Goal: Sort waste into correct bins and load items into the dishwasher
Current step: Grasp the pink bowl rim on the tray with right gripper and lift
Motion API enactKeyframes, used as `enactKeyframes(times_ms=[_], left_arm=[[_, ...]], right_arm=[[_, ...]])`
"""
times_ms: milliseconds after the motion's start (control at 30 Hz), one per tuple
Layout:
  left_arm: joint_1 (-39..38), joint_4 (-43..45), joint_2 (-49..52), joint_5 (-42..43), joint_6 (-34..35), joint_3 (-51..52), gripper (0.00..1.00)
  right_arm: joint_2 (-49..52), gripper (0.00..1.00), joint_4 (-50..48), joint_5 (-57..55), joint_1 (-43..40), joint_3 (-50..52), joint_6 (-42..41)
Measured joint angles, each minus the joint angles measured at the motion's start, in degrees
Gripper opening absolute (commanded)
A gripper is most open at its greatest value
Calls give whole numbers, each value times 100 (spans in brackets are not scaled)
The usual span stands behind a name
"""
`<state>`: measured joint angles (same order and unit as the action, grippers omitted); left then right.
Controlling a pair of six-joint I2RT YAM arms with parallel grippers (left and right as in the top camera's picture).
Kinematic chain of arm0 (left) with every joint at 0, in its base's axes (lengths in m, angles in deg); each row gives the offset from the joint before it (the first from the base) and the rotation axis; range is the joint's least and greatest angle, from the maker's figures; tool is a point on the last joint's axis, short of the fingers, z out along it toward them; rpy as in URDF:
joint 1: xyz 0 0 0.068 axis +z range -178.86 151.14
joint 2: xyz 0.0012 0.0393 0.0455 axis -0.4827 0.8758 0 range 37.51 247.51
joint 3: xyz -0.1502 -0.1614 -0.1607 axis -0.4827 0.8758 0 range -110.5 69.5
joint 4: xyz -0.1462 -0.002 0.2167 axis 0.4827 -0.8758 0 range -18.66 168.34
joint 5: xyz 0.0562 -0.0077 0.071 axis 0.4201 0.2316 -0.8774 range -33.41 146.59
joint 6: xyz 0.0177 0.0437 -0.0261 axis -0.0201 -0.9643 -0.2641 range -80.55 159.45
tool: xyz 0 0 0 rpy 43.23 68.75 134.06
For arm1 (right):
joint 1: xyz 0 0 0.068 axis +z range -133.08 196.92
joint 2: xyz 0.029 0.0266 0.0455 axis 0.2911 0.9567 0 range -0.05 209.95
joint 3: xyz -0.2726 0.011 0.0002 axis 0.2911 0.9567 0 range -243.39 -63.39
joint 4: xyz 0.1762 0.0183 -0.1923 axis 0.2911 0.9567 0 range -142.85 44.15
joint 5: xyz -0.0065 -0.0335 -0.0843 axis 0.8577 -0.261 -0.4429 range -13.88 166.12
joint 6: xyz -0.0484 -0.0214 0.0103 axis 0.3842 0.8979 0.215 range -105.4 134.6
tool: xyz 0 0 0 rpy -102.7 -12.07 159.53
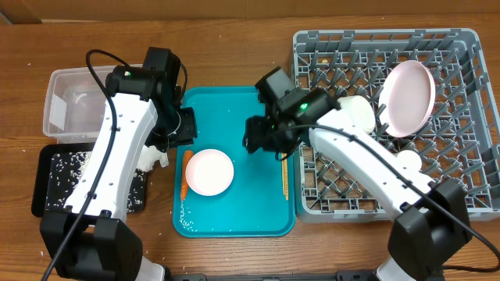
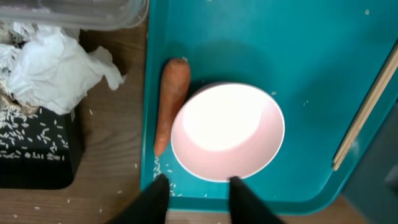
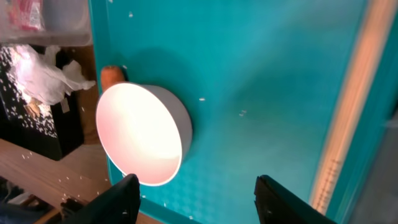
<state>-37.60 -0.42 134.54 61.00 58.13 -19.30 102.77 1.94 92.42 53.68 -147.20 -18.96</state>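
Note:
A small white bowl [image 1: 208, 172] stands on the teal tray [image 1: 234, 109], with an orange carrot [image 1: 186, 173] touching its left side. My left gripper [image 1: 184, 125] is open and empty over the tray's left edge; in the left wrist view its fingertips [image 2: 198, 182] are at the near rim of the bowl [image 2: 227, 130], with the carrot [image 2: 169, 102] to the left. My right gripper [image 1: 259, 134] is open and empty above the tray's middle; in its wrist view [image 3: 196, 186] the bowl [image 3: 140, 134] is off to the left. A crumpled white napkin [image 2: 53, 65] lies on the black tray [image 1: 86, 183] with rice.
The clear tub [image 1: 74, 101] stands behind the black tray, with something reddish [image 3: 25, 12] inside. Wooden chopsticks [image 1: 284, 176] lie at the teal tray's right edge. The grey dish rack [image 1: 461, 187] on the right holds a pink plate [image 1: 406, 97] and white dishes [image 1: 355, 109]. Rice grains [image 1: 186, 222] dot the tray's front left.

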Motion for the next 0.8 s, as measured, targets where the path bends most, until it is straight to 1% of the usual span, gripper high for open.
enactKeyframes(times_ms=[67,200,300,367,433,500,567,733,800], left_arm=[[0,87,0,-28,31,0,54],[0,96,0,-42,76,4,63],[0,68,0,-37,85,4,68],[0,59,0,-35,83,4,71],[0,57,0,-35,85,4,76],[0,57,0,-13,79,4,87],[0,57,0,26,79,4,100],[0,52,0,94,92,4,100],[0,52,0,94,92,4,100]], right_arm=[[0,61,-492,72,205,470,-249],[13,59,-1582,212,640,1427,-848],[35,58,-2319,365,855,1921,-1150],[68,58,-2490,450,962,2068,-1290],[83,57,-2529,498,1010,2094,-1368],[87,50,-2566,533,1012,2094,-1416],[114,50,-2586,542,1010,2094,-1495],[385,49,-2837,557,966,2094,-1672],[490,47,-2979,553,922,2094,-1784]])
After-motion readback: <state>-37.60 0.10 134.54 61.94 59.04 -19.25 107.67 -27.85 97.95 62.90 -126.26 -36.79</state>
